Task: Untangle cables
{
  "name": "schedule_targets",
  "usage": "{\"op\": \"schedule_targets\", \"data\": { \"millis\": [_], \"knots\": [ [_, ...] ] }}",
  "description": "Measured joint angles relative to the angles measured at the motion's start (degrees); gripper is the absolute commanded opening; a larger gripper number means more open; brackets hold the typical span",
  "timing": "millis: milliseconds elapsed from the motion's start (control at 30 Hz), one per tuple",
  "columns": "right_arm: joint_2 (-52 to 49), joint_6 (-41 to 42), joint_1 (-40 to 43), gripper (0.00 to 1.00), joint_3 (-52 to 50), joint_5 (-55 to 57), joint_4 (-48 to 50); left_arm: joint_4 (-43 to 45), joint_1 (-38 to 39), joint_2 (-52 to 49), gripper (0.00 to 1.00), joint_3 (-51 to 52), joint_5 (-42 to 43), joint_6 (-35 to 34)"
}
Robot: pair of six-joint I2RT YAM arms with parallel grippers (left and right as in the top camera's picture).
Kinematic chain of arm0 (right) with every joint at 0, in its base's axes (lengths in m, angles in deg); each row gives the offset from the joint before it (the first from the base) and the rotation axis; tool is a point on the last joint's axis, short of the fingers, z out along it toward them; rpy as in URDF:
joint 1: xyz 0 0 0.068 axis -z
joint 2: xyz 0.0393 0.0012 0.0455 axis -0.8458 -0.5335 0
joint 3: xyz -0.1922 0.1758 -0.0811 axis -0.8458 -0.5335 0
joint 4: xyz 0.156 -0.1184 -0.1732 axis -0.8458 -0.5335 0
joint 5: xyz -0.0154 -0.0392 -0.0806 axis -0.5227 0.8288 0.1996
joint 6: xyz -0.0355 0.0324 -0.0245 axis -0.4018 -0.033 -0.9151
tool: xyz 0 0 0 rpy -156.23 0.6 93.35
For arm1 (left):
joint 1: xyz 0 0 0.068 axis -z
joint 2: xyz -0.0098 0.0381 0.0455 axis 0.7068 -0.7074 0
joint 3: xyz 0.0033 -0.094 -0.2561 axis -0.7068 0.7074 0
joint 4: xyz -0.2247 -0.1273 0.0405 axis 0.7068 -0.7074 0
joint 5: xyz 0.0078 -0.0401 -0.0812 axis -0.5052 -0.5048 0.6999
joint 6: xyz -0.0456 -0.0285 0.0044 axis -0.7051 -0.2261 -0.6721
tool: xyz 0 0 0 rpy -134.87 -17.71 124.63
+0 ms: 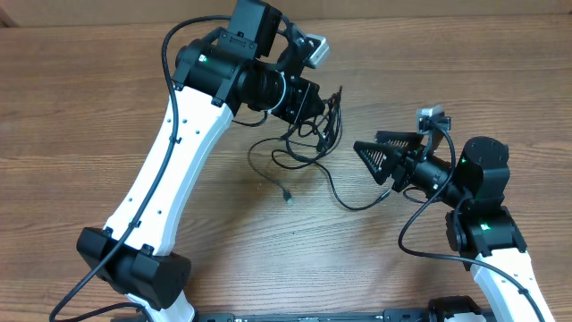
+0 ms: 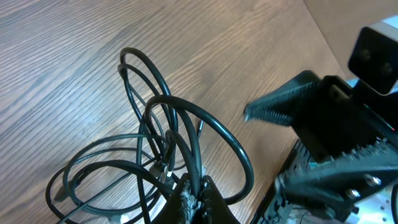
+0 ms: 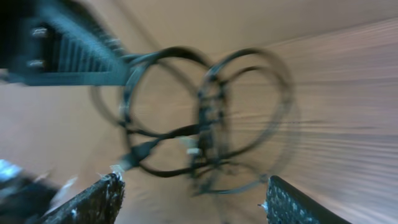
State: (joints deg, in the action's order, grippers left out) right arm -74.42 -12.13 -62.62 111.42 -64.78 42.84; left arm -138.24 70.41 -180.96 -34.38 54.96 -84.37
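Left gripper (image 2: 193, 200): jaws closed on the cables (image 2: 166, 163), pinching several strands together where they crossed, so that the loops stood lifted off the table (image 1: 107, 107). Right gripper (image 3: 194, 183): jaws wide apart and holding nothing. On the overhead view it faced the bunch from the 3 o'clock side, near but not touching. From the pinch, loops fanned toward 6 o'clock. One plug end (image 1: 288, 195) hung loose in the air at about 7 o'clock, and another strand trailed toward 4 o'clock beneath the right gripper. I judged the task to be at an early stage: the strands overlapped in several loops and none was laid out apart. Separating every cord was outstanding.
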Motion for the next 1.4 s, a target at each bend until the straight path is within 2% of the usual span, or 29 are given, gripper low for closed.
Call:
{"op": "schedule_targets", "data": {
  "millis": [200,267,333,400,500,633,767,833,967,1100,1400],
  "knots": [
    [0.0,1.8,0.0,0.69,0.0,-10.9,1.4,0.0,3.5,0.0,0.04,0.0,-1.0,2.3],
    [0.0,1.9,0.0,0.64,0.0,-12.8,2.2,0.0,4.7,0.0,0.04,0.0,-1.6,2.7],
    [0.0,2.2,0.0,0.55,0.0,-13.7,3.0,0.0,5.7,0.0,0.04,0.0,-1.8,2.9],
    [0.0,2.3,0.0,0.39,0.0,-13.6,3.2,-0.2,6.5,0.0,0.04,0.0,-2.0,3.0],
    [0.0,2.5,0.0,0.04,0.0,-11.2,2.2,-0.7,7.5,0.0,0.04,0.0,-2.5,3.0],
    [0.0,2.5,0.0,0.04,0.0,-6.3,-3.1,-1.2,7.9,0.0,0.04,0.0,-6.0,3.0],
    [0.0,2.7,-0.1,0.04,0.2,4.5,-15.2,-3.5,7.4,0.0,0.04,0.0,-12.8,2.9],
    [0.0,4.8,-0.1,0.04,0.2,14.4,-23.7,-5.2,6.7,0.0,0.04,0.0,-16.8,2.9],
    [0.0,9.8,0.0,0.04,0.2,32.3,-34.6,-7.6,4.5,0.0,0.04,0.0,-22.6,2.7],
    [0.0,13.6,-0.1,0.04,0.2,44.4,-38.3,-8.3,1.6,0.0,0.04,0.0,-26.1,2.5],
    [0.0,18.8,-0.1,0.04,0.2,51.6,-37.9,-5.2,-7.5,0.8,0.04,0.0,-28.2,-0.9]
  ]
}}
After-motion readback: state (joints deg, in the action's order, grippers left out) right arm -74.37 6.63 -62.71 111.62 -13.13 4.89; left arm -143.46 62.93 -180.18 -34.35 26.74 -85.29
